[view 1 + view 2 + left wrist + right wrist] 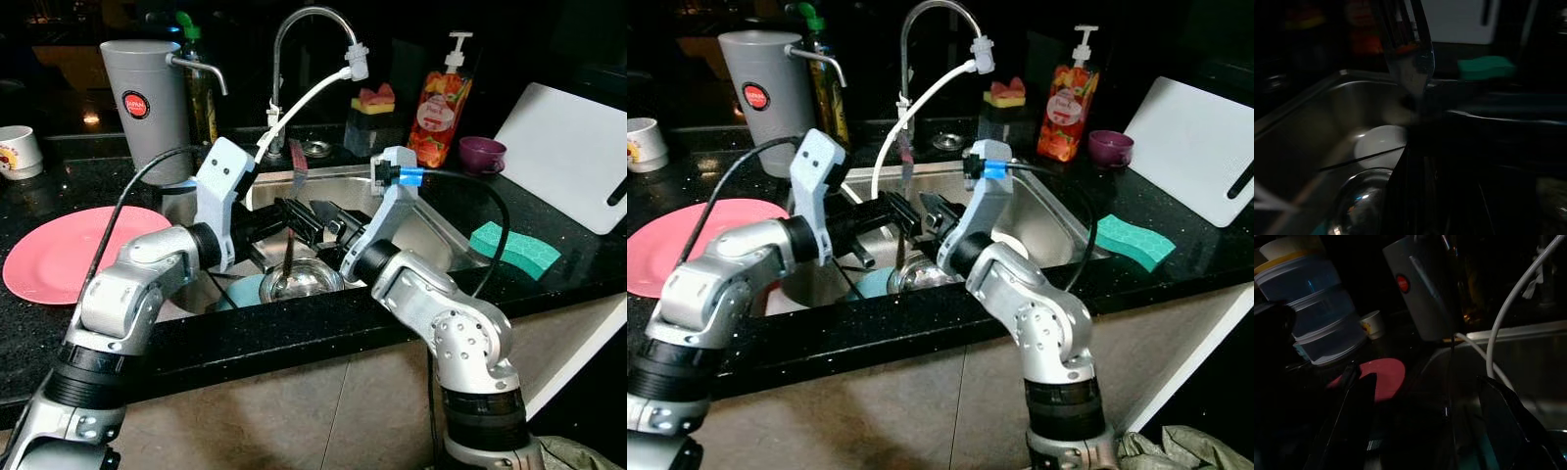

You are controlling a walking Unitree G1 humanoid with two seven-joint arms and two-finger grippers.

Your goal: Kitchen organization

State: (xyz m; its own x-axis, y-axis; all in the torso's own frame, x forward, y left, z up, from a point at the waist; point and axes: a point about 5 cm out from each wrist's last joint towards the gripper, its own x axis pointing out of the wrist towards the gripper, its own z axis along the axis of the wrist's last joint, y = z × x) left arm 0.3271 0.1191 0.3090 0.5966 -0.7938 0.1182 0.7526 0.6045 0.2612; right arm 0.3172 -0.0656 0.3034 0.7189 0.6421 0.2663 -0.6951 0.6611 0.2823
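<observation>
Fork (1409, 54) upright over the steel sink (431, 227), tines up, handle clamped between the jaws of the left gripper (294, 217), just above a steel bowl (302, 281) on the sink floor. Beside the bowl, a teal dish (240, 290) partly hidden by the left arm, and a white plate (1378, 142) further along the basin. Right gripper (328, 220) held level just across from the left one, jaws spread wide and gripping nothing, fork handle in the gap ahead of them.

Around the sink, a black speckled table (39, 328), glossy, dim under low light. On the robot's left, a pink plate (69, 250), a grey jug (147, 103) with a red badge, a white mug (18, 152) cut off at the edge. Behind the basin, a curved tap (304, 59) with a white hose (299, 108), a sponge holder (372, 122), an orange soap bottle (446, 103), a purple cup (482, 154). On the right, a green sponge (514, 250) at the table's front edge, a white cutting board (568, 152) leaning, partly out of frame. Pale tiled front (323, 411) below.

Wrist views very dark; stacked blue containers (1317, 318) faintly visible past the pink plate. Back wall lost in shadow.
</observation>
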